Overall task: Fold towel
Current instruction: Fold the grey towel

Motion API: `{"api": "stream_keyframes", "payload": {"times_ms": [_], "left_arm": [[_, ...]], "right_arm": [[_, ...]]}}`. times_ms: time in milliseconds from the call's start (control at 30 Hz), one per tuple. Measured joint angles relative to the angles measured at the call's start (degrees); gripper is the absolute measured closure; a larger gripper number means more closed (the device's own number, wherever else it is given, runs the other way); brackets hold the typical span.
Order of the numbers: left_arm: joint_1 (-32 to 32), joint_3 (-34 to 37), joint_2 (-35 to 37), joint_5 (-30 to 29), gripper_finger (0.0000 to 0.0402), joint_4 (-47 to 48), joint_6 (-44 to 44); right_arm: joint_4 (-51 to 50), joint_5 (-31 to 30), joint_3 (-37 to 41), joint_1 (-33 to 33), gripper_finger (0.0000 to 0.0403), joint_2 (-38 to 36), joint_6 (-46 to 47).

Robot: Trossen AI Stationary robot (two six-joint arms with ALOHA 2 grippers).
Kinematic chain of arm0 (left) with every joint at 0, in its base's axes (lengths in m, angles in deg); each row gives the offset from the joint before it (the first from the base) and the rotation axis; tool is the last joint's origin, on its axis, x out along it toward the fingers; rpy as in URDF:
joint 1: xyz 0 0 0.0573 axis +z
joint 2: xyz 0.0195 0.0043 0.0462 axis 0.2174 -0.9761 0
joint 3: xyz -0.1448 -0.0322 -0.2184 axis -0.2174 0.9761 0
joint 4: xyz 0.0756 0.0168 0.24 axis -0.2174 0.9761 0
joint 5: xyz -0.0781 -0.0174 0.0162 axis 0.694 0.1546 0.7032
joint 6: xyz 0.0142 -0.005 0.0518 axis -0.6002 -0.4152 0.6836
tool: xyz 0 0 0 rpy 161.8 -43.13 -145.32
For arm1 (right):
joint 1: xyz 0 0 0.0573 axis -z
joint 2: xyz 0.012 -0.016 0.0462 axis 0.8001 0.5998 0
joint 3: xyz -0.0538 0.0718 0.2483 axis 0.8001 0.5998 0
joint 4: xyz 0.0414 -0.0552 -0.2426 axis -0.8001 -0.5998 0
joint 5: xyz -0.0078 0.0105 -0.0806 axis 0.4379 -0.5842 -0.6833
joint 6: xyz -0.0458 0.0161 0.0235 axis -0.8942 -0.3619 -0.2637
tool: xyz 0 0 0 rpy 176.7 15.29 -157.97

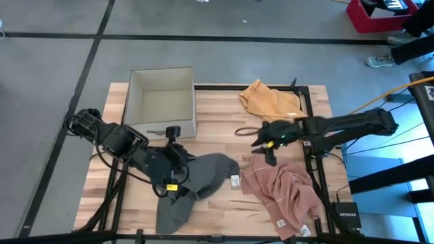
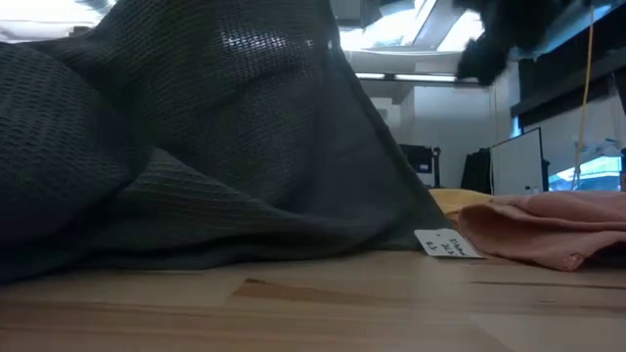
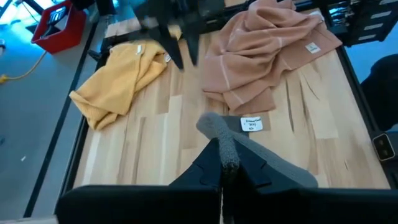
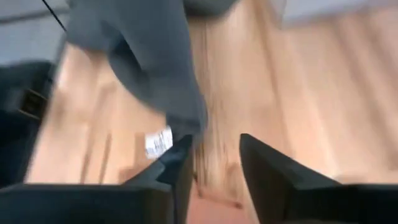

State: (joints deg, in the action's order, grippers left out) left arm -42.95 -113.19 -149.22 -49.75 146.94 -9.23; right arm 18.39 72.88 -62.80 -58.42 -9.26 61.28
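Observation:
A dark grey towel (image 1: 203,177) lies bunched at the table's near middle, with a white label (image 3: 250,123) at its right end. My left gripper (image 1: 173,179) is shut on it and holds part of it up like a tent (image 2: 215,127). The rest of the towel rests on the wood. My right gripper (image 1: 268,156) hovers open above the table between the grey towel and a pink towel (image 1: 281,195). Nothing is between its fingers (image 4: 267,171). The grey towel (image 4: 149,62) shows ahead of them. My left gripper pinches a bunched fold of the grey towel (image 3: 219,138) between its two shut fingers, slanting down from the table's left. The fold sticks out past the fingertips. The held part is lifted, and the cloth drapes slack from it down to the table (image 2: 293,244).
An open cardboard box (image 1: 161,102) stands at the far left. A yellow towel (image 1: 268,100) lies crumpled at the far right. The pink towel lies crumpled at the near right. Bare wood shows between the box and the towels.

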Motion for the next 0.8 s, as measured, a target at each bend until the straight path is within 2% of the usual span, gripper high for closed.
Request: {"api": "stream_keyframes", "payload": {"times_ms": [133,267,333,500,633,800], "left_arm": [[0.0,0.0,0.0,0.0,0.04,0.0,0.3],[0.0,0.0,0.0,-0.1,0.0397,0.0,0.3],[0.0,0.0,0.0,-0.1,0.0398,-0.1,0.3],[0.0,0.0,0.0,-0.1,0.0399,-0.1,0.3],[0.0,0.0,0.0,-0.1,0.0398,-0.1,0.3],[0.0,0.0,0.0,-0.1,0.0398,0.0,0.3]], "right_arm": [[8.3,0.8,6.9,0.0,0.0234,6.0,1.6],[18.9,5.4,10.6,0.0,0.0229,12.4,5.2],[22.4,7.8,10.8,0.0,0.0228,15.8,6.4],[28.8,8.6,10.8,0.0,0.0228,24.3,9.1],[34.3,12.9,10.8,-0.5,0.0228,29.7,10.8],[39.5,11.4,10.8,-3.1,0.0228,33.6,11.1]]}}
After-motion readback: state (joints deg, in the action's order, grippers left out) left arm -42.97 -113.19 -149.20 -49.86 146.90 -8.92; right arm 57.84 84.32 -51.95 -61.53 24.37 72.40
